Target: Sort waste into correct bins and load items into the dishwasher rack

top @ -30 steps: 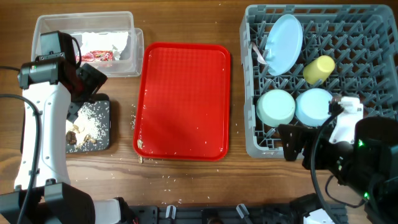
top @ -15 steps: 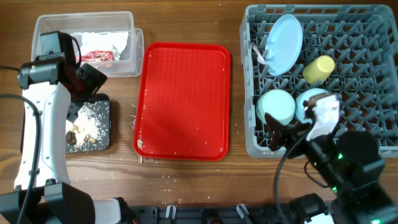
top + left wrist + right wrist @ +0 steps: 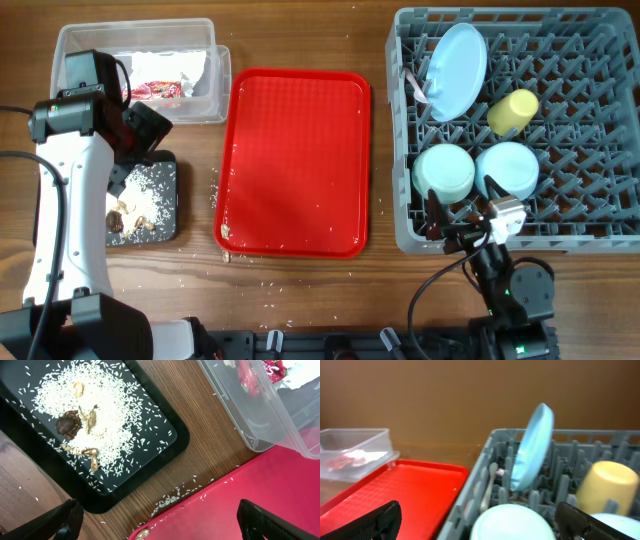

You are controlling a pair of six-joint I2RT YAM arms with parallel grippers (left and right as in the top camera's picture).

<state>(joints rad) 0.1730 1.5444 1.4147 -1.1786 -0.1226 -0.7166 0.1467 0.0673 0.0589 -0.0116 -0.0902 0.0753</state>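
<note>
Right gripper (image 3: 462, 222) sits at the near wall of the large square grey plastic dishwasher rack (image 3: 600, 130). Its fingers are spread wide and hold nothing.

Rack contents:
- Light blue round plate (image 3: 455, 70): stands on edge between the pegs.
- White plastic spoon (image 3: 487, 492): leans against the rack wall, just beside the plate.
- Yellow-green cup (image 3: 513, 110): rests among the pegs on the other side of the plate.
- Mint-green bowl (image 3: 443, 172) and light blue bowl (image 3: 508, 170): side by side, directly in front of the right gripper.

Left gripper (image 3: 140, 135) hangs over the gap between the two bins. Its fingers are also spread wide and empty (the left wrist view shows both fingertips at opposite frame edges).

Bin contents:
- Clear rectangular plastic tub (image 3: 70, 40): holds the crumpled white paper napkin (image 3: 185, 65) and the small red snack wrapper (image 3: 155, 88).
- Shallow black rectangular tray (image 3: 170, 236): holds the whitish crumbs (image 3: 145, 195) and brown food scraps (image 3: 122, 215).

Between the bins and the rack lies the red rectangular plastic serving tray (image 3: 295, 160). A few loose grains lie on it and on the wooden table (image 3: 300, 290) beside it.
</note>
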